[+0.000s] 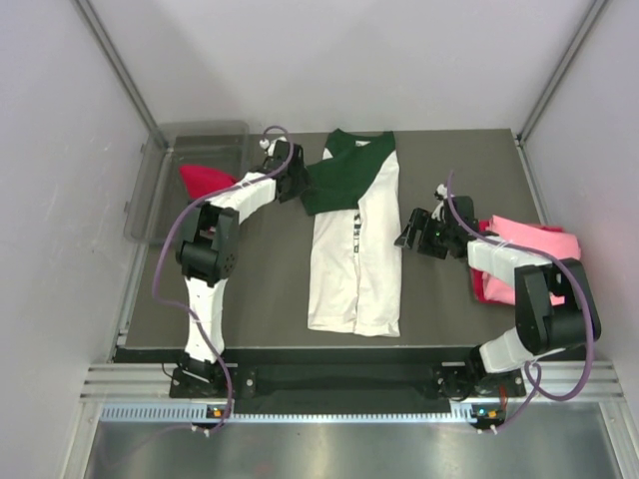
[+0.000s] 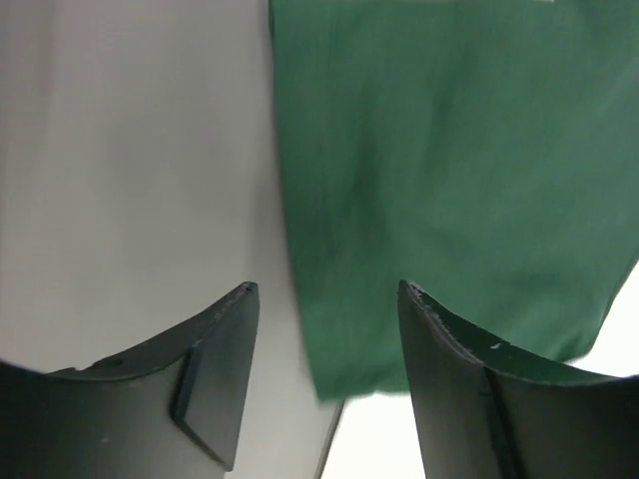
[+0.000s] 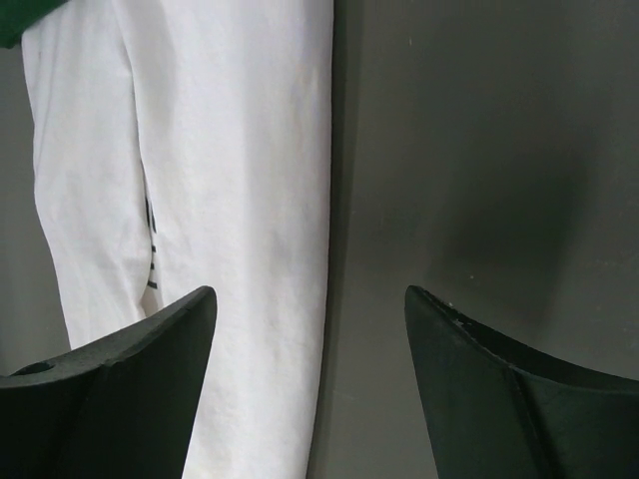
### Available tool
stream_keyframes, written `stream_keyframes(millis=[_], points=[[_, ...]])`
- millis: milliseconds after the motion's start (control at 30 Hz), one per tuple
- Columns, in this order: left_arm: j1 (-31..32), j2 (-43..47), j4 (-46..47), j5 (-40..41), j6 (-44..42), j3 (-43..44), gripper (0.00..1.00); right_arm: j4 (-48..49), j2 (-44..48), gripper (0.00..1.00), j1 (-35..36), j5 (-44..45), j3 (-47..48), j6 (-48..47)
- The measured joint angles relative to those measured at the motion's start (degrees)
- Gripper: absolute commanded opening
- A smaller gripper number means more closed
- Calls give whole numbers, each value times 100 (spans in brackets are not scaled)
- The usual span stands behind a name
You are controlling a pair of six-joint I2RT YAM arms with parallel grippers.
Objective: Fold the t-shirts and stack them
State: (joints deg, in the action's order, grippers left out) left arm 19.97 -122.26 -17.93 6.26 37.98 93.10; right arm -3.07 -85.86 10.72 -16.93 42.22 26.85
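In the top external view, the white t-shirt with dark green sleeves is being shown lying lengthwise in the middle of the tabletop, its collar at the far end. One side is folded in over the body, so the black print is showing only as a narrow strip. The left tool is being held at the green sleeve on the shirt's left, and the right tool just beside the shirt's right edge.

Only this view is taking in the other garments. A pink t-shirt is lying at the right edge of the tabletop beside the right arm, with a red t-shirt showing from under it. A second red t-shirt is lying partly in the clear bin at the far left.

The state of the tools is being given by the wrist views. In the left wrist view the fingers are being held apart, low over the sleeve's edge: green cloth is lying below one finger and bare tabletop below the other, and nothing is being clamped. In the right wrist view the right tool's fingers are likewise being held apart. The shirt's white folded edge is lying below the gap and one finger, grey tabletop below the other, and nothing is being gripped.
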Motion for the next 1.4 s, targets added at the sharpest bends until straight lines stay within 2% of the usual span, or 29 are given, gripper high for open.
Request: stream_keyframes(millis=[400, 533, 800, 933, 1033, 1067, 1133, 1400], points=[[-382, -1416, -557, 461, -291, 2048, 51, 431, -2, 75, 0, -48, -146, 42], [-409, -1803, -702, 516, -415, 2573, 51, 514, -2, 75, 0, -66, -179, 48], [-420, -2081, -732, 330, -573, 2977, 45, 542, -4, 75, 0, -74, -223, 74], [-446, -2256, -732, 129, -660, 3239, 33, 549, -9, 75, 0, -74, -223, 74], [-459, -2291, -743, 42, -708, 3292, 18, 560, -13, 75, 0, -74, -223, 74], [-461, -2293, -748, 39, -743, 3292, 7, 562, -15, 75, 0, -72, -223, 74], [-463, -2293, -778, 50, -802, 3292, 1, 564, -17, 75, 0, -72, -238, 74], [-433, -2232, -782, 238, -990, 3209, 0, 564, -133, 74, 0, -70, -243, 74]])
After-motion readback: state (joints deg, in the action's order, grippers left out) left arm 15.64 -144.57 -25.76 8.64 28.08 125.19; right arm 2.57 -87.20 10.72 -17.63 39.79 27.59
